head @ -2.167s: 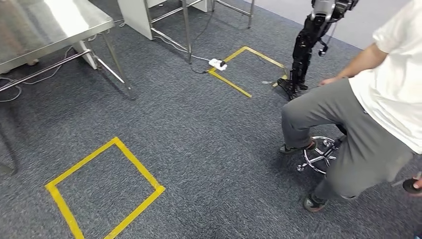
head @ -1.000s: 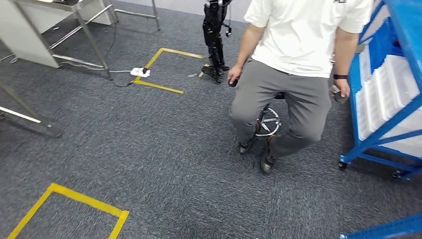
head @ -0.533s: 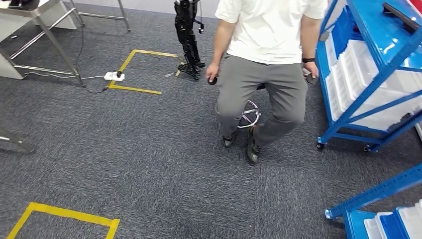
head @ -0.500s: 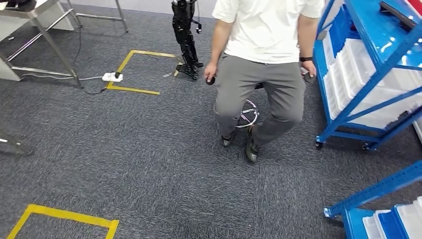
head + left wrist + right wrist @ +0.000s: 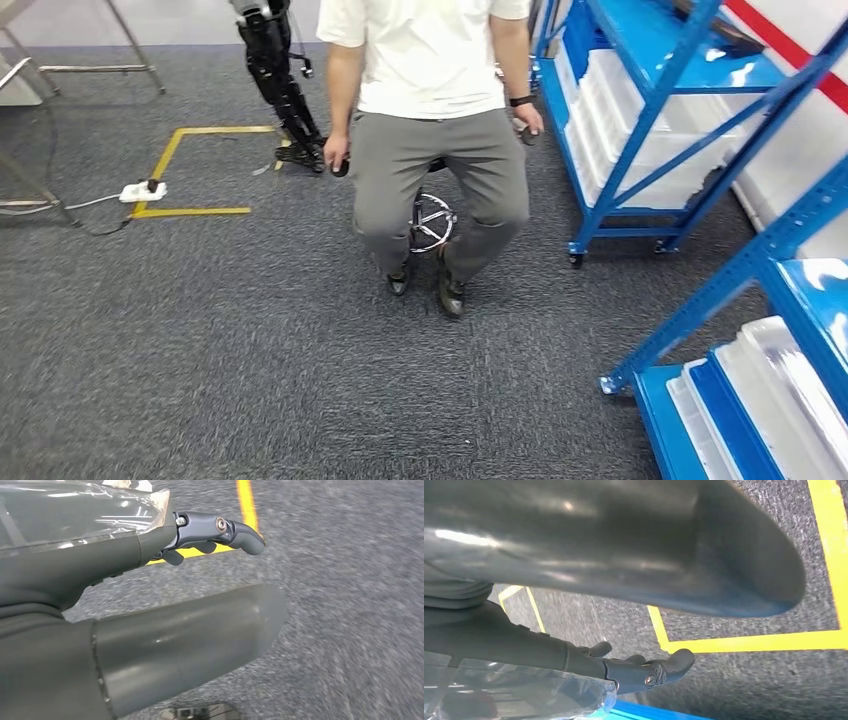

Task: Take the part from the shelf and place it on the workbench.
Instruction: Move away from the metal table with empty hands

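Two blue shelf racks stand to my right in the head view. The farther shelf holds white bins, and a dark flat thing lies on its top board. The nearer shelf has white trays on its bottom level. I cannot tell which item is the part. My left hand hangs over the carpet, fingers stretched out and apart from the thumb, holding nothing. My right hand also hangs over the carpet with its fingers extended, and it holds nothing.
A person sits on a chrome stool straight ahead, to the left of the farther shelf. Another robot's black legs stand behind, by a yellow tape square and a power strip. Metal table legs stand at the left.
My view has swung to the right: the steel tables have slid off to the left and the blue shelves have come in on the right. The person stays seated on the stool.
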{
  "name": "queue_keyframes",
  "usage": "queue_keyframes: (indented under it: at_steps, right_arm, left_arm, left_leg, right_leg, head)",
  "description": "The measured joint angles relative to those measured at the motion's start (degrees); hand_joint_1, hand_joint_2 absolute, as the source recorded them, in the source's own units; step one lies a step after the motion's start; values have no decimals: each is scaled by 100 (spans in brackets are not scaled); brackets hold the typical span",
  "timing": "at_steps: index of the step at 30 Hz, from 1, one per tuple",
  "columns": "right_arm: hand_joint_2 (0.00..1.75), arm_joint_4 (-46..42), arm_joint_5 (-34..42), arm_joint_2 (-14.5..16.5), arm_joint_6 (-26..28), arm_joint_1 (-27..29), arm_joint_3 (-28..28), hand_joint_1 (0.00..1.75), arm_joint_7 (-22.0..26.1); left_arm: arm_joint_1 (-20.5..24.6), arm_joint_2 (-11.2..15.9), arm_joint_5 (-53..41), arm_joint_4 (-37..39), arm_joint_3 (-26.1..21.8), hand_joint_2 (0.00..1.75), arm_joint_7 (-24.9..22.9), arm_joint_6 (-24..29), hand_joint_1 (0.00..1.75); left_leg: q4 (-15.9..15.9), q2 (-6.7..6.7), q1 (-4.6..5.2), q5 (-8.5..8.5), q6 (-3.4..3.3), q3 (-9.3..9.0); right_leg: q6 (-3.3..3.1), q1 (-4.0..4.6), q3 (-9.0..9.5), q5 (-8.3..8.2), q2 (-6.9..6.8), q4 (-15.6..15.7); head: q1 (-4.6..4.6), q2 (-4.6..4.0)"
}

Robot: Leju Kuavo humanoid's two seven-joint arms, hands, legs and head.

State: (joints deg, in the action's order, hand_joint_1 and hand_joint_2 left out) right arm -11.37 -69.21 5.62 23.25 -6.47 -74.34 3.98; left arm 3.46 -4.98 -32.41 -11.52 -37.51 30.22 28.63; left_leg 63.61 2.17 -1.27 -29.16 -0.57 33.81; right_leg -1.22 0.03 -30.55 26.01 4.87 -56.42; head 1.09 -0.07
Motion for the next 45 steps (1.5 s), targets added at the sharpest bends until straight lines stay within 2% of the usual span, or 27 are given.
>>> queue_keyframes:
  at_steps: [1, 3, 5, 7, 9, 11, 12, 13, 14, 15, 16, 18, 20, 21, 23, 25, 27, 29, 31, 33, 35, 37, 38, 40, 42, 43, 45]
  right_arm:
    - [0, -1, 5, 3, 1, -7, 0, 0, -4]
    - [0, -1, 20, 7, 2, -9, 0, 0, -4]
    - [0, -1, 30, 3, 5, 7, 0, 0, 2]
    - [0, -1, 30, -3, 10, 15, -1, 0, 4]
    - [0, -1, 26, -12, 11, -2, -2, 0, 4]
    - [0, -1, 16, -23, 11, -10, -2, 0, 3]
    - [0, -2, 12, -30, 11, -2, -2, 0, 3]
    - [0, -2, 10, -37, 11, 10, -2, 0, 2]
    - [0, -2, 11, -43, 11, 18, -2, 0, 2]
    - [0, -2, 12, -48, 11, 19, -2, 0, 2]
    - [0, -1, 13, -44, 9, 9, -2, 0, 2]
    - [0, 0, 16, -34, 5, -10, -2, 0, -2]
    - [0, 0, 25, -43, 5, -7, -2, 0, -14]
    - [0, -1, 29, -51, 7, -4, -2, 0, -18]
    - [0, -2, 32, -58, 9, -9, -2, 0, -23]
    - [0, -2, 33, -57, 9, -18, -2, 0, -24]
    - [0, -2, 31, -58, 4, -14, -2, 0, -24]
    - [0, -2, 27, -58, -10, -1, -2, 0, -21]
    - [0, -2, 14, -48, -25, -2, -2, 0, -12]
    - [0, -1, 3, -32, -36, -8, -1, 0, -1]
    - [0, 0, 2, -27, -46, -1, 0, 0, 4]
    - [0, 0, 3, -32, -50, 10, 0, 0, 4]
    - [0, 0, 3, -34, -50, 8, 0, 0, 5]
    - [0, 0, 3, -38, -50, -7, 0, 0, 6]
    - [0, 0, 3, -42, -50, -5, 0, 0, 5]
    - [0, 0, 4, -47, -50, 5, 0, 0, 5]
    - [0, 0, 4, -59, -50, 19, 0, 0, 5]
  left_arm:
    - [1, 2, -16, 0, 1, 0, -1, -10, 0]
    - [7, 5, -44, 0, 2, 0, -12, -26, 0]
    - [20, 2, -68, -1, 2, 0, -35, -32, 0]
    - [34, -4, -93, -1, 2, 0, -50, -35, 0]
    - [35, -8, -106, -1, 1, 0, -55, -43, 0]
    - [30, -11, -107, 0, 0, 0, -56, -50, 0]
    - [30, -15, -107, 0, 0, 0, -56, -51, 0]
    - [30, -19, -108, 0, 0, 0, -55, -52, 0]
    - [30, -22, -110, 0, 1, 0, -55, -53, 0]
    - [31, -23, -114, -1, 1, 0, -56, -53, 0]
    - [30, -19, -118, -1, 1, 0, -62, -51, 0]
    - [36, -8, -128, -2, 1, 0, -79, -43, 0]
    - [54, -14, -136, -2, 2, 0, -92, -37, 0]
    - [63, -20, -140, -2, 2, 0, -96, -35, 0]
    - [66, -31, -151, -1, 3, 0, -104, -32, 0]
    - [45, -35, -161, 0, 3, 0, -123, -28, 0]
    - [23, -36, -164, 1, 2, 0, -154, -22, 0]
    - [21, -37, -164, 2, 2, 0, -178, -11, 0]
    - [25, -33, -163, 2, 2, 0, -191, 3, 0]
    - [28, -27, -160, 2, 2, 0, -198, 14, 0]
    - [37, -27, -156, 2, 2, 0, -204, 18, 0]
    - [48, -35, -155, 1, 1, 0, -207, 18, 0]
    - [48, -39, -155, 1, 1, 0, -207, 17, 0]
    - [37, -46, -155, 1, 0, 0, -207, 16, 0]
    - [28, -50, -155, 2, 0, 0, -208, 16, 0]
    - [27, -54, -155, 2, 0, 0, -209, 16, 0]
    - [28, -64, -155, 2, 0, 0, -209, 16, 0]
  left_leg:
    - [-328, 121, 4, 150, -32, -131]
    - [-597, 252, 30, 226, -84, -231]
    - [-679, 123, 39, 268, -135, -256]
    - [-837, -17, 23, 343, -201, -335]
    - [-933, -185, 30, 386, -235, -382]
    - [-937, -361, 34, 383, -232, -377]
    - [-934, -441, 28, 376, -215, -377]
    - [-926, -517, 14, 365, -189, -379]
    - [-906, -584, -5, 348, -152, -383]
    - [-868, -652, -18, 320, -101, -385]
    - [-819, -714, -23, 276, -40, -383]
    - [-746, -821, -19, 198, 74, -403]
    - [-739, -908, -48, 154, 148, -448]
    - [-709, -864, -77, 107, 175, -455]
    - [-378, -592, -108, -162, 195, -327]
    - [340, -324, -86, -562, 154, 9]
    - [863, -259, -54, -707, 88, 301]
    - [655, -201, -15, -437, -12, 264]
    - [-39, 58, 38, -40, -134, -28]
    - [-473, 255, 92, 129, -201, -217]
    - [-549, 180, 122, 153, -223, -243]
    - [-670, 38, 111, 232, -255, -281]
    - [-735, -42, 102, 273, -275, -300]
    - [-785, -212, 107, 307, -300, -302]
    - [-783, -389, 111, 309, -298, -284]
    - [-779, -471, 108, 306, -289, -279]
    - [-758, -613, 95, 290, -250, -281]
  right_leg:
    - [7, 12, -8, 1, 70, -7]
    - [49, 3, -60, -10, 187, -11]
    - [109, -1, -121, -32, 266, -2]
    - [131, 13, -243, 67, 48, -185]
    - [124, -14, -566, 380, -286, -813]
    - [175, -81, -938, 656, -393, -1527]
    - [239, -127, -994, 670, -414, -1640]
    - [327, -177, -922, 593, -448, -1512]
    - [421, -228, -729, 452, -518, -1162]
    - [508, -279, -490, 300, -662, -724]
    - [548, -289, -292, 174, -795, -371]
    - [480, -253, -140, 73, -920, -98]
    - [343, -215, -171, 65, -786, -130]
    - [297, -222, -172, 62, -724, -130]
    - [208, -227, -158, 37, -598, -121]
    - [143, -175, -176, 11, -463, -121]
    - [101, -107, -184, -3, -307, -125]
    - [85, -62, -179, -12, -147, -125]
    - [81, -41, -174, -21, -4, -128]
    - [99, -28, -192, -36, 115, -128]
    - [154, -20, -244, -68, 228, -103]
    - [187, -2, -328, -26, 95, -191]
    - [182, 8, -431, 84, -54, -370]
    - [161, -8, -765, 461, -338, -1068]
    - [217, -52, -1041, 720, -406, -1695]
    - [279, -81, -1023, 718, -429, -1725]
    - [425, -138, -615, 490, -557, -1069]
  head:
    - [2, 0]
    - [-4, 0]
    - [-13, 0]
    - [1, 0]
    - [22, 0]
    - [31, 1]
    - [31, 1]
    - [32, 1]
    - [33, 1]
    - [36, 0]
    - [40, 1]
    - [23, 1]
    - [-6, 1]
    - [-14, 1]
    - [-33, 0]
    - [-52, 0]
    - [-57, 0]
    - [-57, 0]
    - [-55, 0]
    - [-55, 0]
    - [-58, 1]
    - [-52, 1]
    - [-42, 1]
    - [-26, 0]
    - [-21, 0]
    - [-21, 0]
    - [-20, 0]
